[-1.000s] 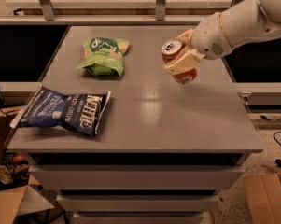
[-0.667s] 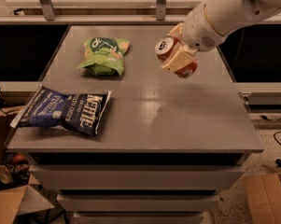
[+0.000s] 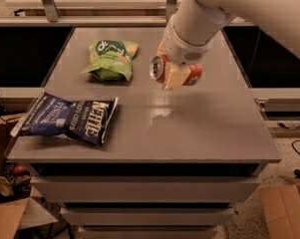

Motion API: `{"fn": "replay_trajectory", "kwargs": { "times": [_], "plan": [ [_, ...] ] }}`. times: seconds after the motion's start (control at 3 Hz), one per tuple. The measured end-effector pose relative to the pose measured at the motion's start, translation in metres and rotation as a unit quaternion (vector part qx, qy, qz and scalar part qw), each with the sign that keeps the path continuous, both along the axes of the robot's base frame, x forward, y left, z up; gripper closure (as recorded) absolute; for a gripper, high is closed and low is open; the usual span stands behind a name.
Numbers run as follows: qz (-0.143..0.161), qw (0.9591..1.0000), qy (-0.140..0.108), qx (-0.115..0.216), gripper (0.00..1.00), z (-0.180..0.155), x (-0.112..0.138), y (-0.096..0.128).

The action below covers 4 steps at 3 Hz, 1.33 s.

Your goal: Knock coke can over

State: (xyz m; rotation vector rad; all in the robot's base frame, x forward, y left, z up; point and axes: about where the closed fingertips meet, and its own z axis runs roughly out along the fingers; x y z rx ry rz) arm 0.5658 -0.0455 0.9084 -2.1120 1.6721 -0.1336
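**Q:** What lettering reads on the desk (image 3: 204, 133)?

**A:** "KETTLE", in white capitals, on the blue chip bag (image 3: 70, 119) at the near-left corner. The smaller words beside it, possibly "chips", are blurred.

**Q:** Anything elsewhere?

**A:** The green chip bag (image 3: 110, 59) toward the far edge bears a round white logo, unreadable. The coke can (image 3: 158, 67), clasped sideways in the gripper (image 3: 175, 78) over the far-right part, shows no legible brand.

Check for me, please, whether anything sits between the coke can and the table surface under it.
Nothing visible does. The gripper grips the small orange-red metal drink can, tipped sideways, over bare grey tabletop. The crumpled green chip bag and the flat blue chip bag lie apart, farther left in the camera view.
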Motion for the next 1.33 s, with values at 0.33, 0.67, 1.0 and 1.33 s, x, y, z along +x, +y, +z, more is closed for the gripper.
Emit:
{"fn": "replay_trajectory", "kwargs": {
  "times": [0.33, 0.67, 1.0, 1.33],
  "plan": [
    [0.038, 0.9966, 0.005, -0.072, 1.00, -0.025, -0.011, 0.008],
    [0.068, 0.9913, 0.022, -0.111, 1.00, -0.046, -0.016, 0.014],
    [0.090, 0.9870, 0.046, -0.125, 0.84, -0.058, -0.018, 0.017],
    [0.109, 0.9827, 0.068, -0.134, 0.60, -0.066, -0.018, 0.018]
  ]
}}
